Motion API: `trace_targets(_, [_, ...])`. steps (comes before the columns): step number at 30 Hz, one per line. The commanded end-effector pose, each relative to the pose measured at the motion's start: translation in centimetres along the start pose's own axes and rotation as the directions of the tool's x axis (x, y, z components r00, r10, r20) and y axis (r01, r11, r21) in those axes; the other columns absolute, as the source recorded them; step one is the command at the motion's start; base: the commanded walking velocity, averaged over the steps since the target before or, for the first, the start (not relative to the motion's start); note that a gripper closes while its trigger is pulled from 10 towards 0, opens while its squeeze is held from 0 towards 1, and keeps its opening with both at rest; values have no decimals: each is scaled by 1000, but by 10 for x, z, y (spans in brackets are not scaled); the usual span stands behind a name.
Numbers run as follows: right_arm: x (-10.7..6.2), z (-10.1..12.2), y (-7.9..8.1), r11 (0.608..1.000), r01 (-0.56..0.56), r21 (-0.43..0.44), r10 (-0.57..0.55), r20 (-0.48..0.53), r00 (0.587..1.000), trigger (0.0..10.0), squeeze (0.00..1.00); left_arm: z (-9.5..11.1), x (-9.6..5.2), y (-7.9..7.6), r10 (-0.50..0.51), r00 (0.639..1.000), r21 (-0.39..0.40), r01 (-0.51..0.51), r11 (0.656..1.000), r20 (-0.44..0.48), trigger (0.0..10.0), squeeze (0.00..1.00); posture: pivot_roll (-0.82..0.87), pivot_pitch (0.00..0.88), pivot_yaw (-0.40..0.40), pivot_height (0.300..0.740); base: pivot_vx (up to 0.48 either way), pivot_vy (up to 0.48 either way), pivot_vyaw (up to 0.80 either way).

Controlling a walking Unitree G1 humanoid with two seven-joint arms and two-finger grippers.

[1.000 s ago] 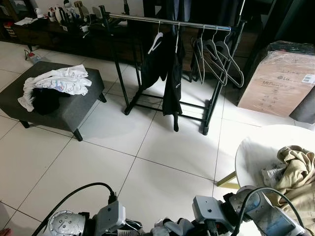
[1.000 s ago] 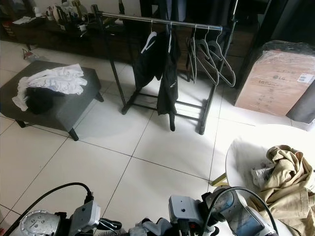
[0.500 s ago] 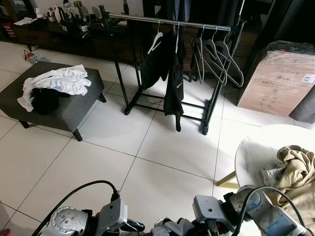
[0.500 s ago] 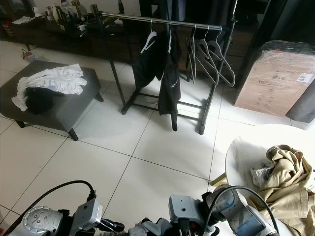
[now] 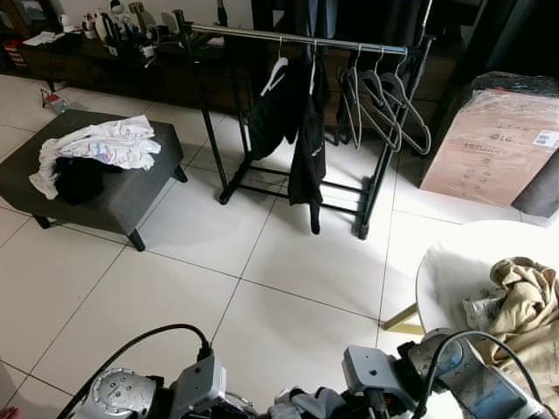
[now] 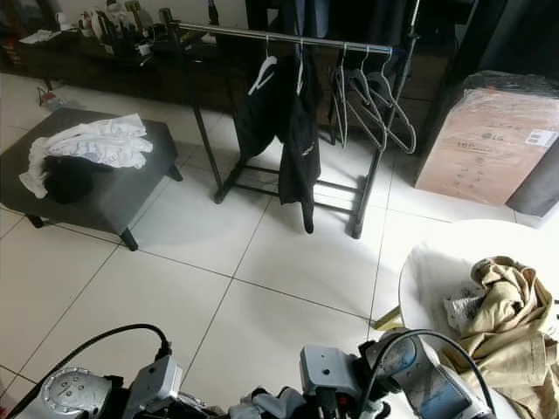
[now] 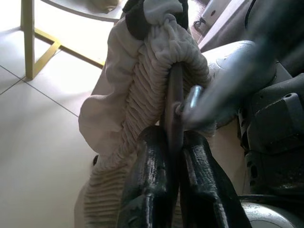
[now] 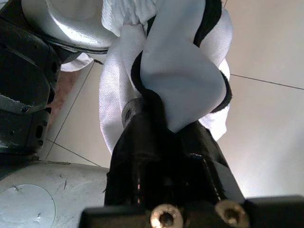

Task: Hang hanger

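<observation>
left hand: two black fingers pressed together on a thin dark hanger edge
hanger: upright between the fingers, a metal hook beside it
garment: white ribbed cloth with black trim, draped over the hanger
floor: pale tiles
surface leg: yellow, standing on the tiles

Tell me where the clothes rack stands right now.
In the left eye view the clothes rack stands straight ahead across the tiled floor, between the grey ottoman on the robot's left and the wrapped cardboard box on its right.
</observation>
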State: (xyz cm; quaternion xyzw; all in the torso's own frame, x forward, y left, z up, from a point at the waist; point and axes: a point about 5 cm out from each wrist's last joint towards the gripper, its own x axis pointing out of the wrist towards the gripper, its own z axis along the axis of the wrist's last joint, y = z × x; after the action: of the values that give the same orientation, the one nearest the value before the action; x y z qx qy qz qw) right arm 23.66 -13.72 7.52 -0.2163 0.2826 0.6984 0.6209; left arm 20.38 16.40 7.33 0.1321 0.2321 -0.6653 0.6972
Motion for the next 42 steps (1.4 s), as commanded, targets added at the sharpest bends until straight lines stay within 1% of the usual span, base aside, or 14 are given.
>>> trace_targets(1, [-2, 9, 0, 1000, -3, -27, 4, 45, 999, 0, 0, -3, 1, -5, -29, 1000, -18, 29, 999, -3, 0, 0, -70, 181, 5, 740, 0, 0, 0])
trace_targets(11, [-2, 9, 0, 1000, -4, -24, 5, 43, 999, 0, 0, -3, 1, -5, -17, 1000, -18, 17, 1000, 0, 0, 0, -71, 180, 4, 740, 0, 0, 0])
trace_targets(16, [-2, 8, 0, 1000, 3, -20, -2, 39, 999, 0, 0, -2, 1, -4, 10, 1000, -11, -10, 1000, 8, 0, 0, -69, 179, 4, 740, 0, 0, 0])
trace_targets(17, [-2, 7, -1, 1000, 14, -19, -13, 36, 999, 1373, 0, -3, 0, -4, 14, 1000, -11, -14, 1000, 8, 0, 0, -69, 179, 4, 740, 0, 0, 0])
trace_targets(18, [-2, 7, -2, 1000, 22, -18, -21, 34, 999, 1373, 0, -3, 0, -4, 17, 1000, -11, -17, 1000, 9, 0, 0, -69, 179, 4, 740, 0, 0, 0])
trace_targets(19, [-2, 6, -3, 999, 31, -11, -31, 28, 999, 9451, 0, -3, 0, -3, 21, 1000, -11, -21, 1000, 9, 0, 0, -68, 179, 3, 740, 0, 0, 0])
trace_targets(20, [-2, 5, -4, 999, 35, -12, -34, 26, 999, 10000, 110, -3, 0, -3, 21, 1000, -11, -21, 1000, 9, 0, 0, -67, 178, 2, 740, 0, 0, 0])
trace_targets(21, [-2, 5, -5, 999, 38, -10, -37, 26, 999, 10000, 788, -3, 0, -3, 24, 1000, -10, -24, 1000, 8, 0, 0, -67, 178, 2, 740, 0, 0, 0])
trace_targets(22, [-2, 5, -5, 999, 36, -7, -36, 26, 999, 10000, 1000, -3, -1, -3, 29, 1000, -9, -29, 1000, 7, 0, 0, -67, 177, 2, 740, 0, 0, 0])
trace_targets(26, [-1, 4, -4, 999, 32, -1, -32, 21, 999, 10000, 1000, -4, -2, -2, 50, 999, -5, -50, 999, 2, 0, 0, -68, 177, 2, 740, 0, 0, 0])
trace_targets(29, [-1, 2, -4, 999, 35, 4, -35, 16, 999, 10000, 1000, -6, -5, 2, 107, 994, -11, -107, 994, 8, 0, 0, -67, 180, 3, 740, 0, 0, 0])
trace_targets(34, [1, 0, -4, 999, 37, 9, -37, 6, 999, 10000, 1000, -8, -8, 3, 137, 991, -19, -136, 990, 9, 0, 0, -62, 185, 1, 740, 0, 0, 0])
trace_targets(39, [1, -2, -5, 999, 50, 6, -50, -6, 999, 10000, 1000, -8, -8, 2, 140, 990, -22, -140, 990, 10, 0, 0, -61, 184, 0, 740, 0, 0, 0])
trace_targets(42, [2, -5, -8, 998, 70, -3, -70, -28, 997, 10000, 1000, -10, -8, -1, 110, 994, -26, -111, 994, -16, 0, 0, -61, 182, -2, 740, 0, 0, 0])
